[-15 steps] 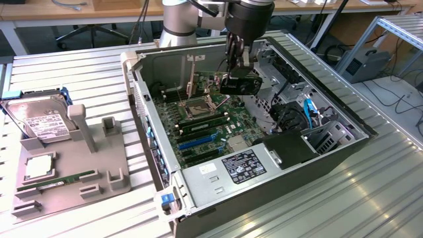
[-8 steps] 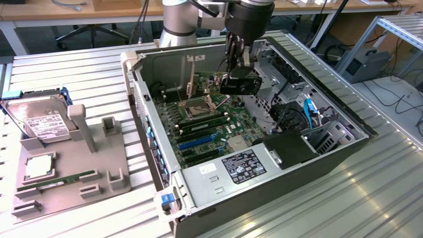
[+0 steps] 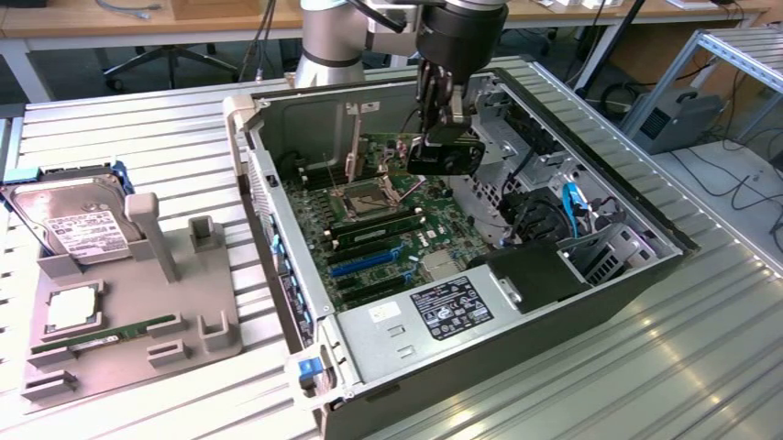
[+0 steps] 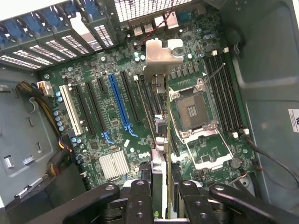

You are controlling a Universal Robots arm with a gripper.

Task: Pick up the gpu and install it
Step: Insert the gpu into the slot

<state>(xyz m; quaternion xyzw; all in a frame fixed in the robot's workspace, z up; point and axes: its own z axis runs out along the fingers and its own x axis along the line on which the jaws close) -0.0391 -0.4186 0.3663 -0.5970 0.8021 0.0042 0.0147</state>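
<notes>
- Step in hand: carrying the gpu (image 3: 443, 158) to its slot. It is off the tabletop (image 3: 575, 385) and inside the open case (image 3: 251, 137), apparently above the motherboard (image 4: 117, 107) and not yet seated.
- The jaws pinch the gpu by its two flat faces near one end, as the wrist view shows.
- The gpu (image 4: 160, 140) is seen edge-on there, as a thin line from the jaws out to its silver bracket (image 4: 158, 56).
- Its long axis runs roughly along the expansion slots. The bracket end points to the case's rear wall, where the ports and grille are.
- It appears to hang between the dark slots beside the blue slot (image 4: 119, 105) and the CPU socket (image 4: 191, 112); I cannot tell which slot it is over.
- Judged from this, seating calls for the card's lower edge to line up squarely with one slot, the bracket to meet the rear opening, and a straight press down.
- The hard drive (image 3: 73, 220) and RAM stick (image 3: 104, 337) lie well apart, outside the case.
</notes>
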